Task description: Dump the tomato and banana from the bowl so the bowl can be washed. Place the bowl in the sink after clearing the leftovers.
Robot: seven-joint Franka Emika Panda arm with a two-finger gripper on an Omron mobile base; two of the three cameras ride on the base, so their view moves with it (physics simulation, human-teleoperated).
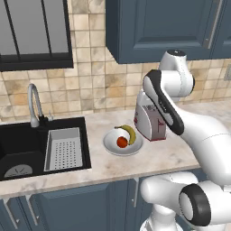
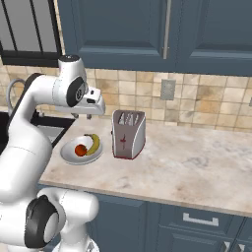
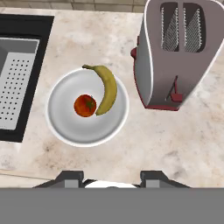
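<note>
Hand view: the pincer [image 3: 112, 176] hung above the counter [image 3: 183, 140], its two dark fingertips [image 3: 70, 177] standing apart with nothing between them.
Bowl: the bowl [image 3: 87, 129] sat on the counter below and ahead of the pincer, well apart from it.
Tomato: the tomato [image 3: 85, 105] lay inside the bowl, touching the banana.
Banana: the banana [image 3: 106, 89] curved along the bowl's side nearer the toaster.
Toaster: the toaster [image 3: 177, 52] stood just beside the bowl, ahead and to the pincer's right.
Sink: the sink [image 3: 26, 26] lay ahead to the left, past the bowl, with a perforated tray [image 3: 13, 83] in it.
Right base view: the pincer [image 2: 88, 116] hovered over the bowl [image 2: 69, 155], not touching it.
</note>
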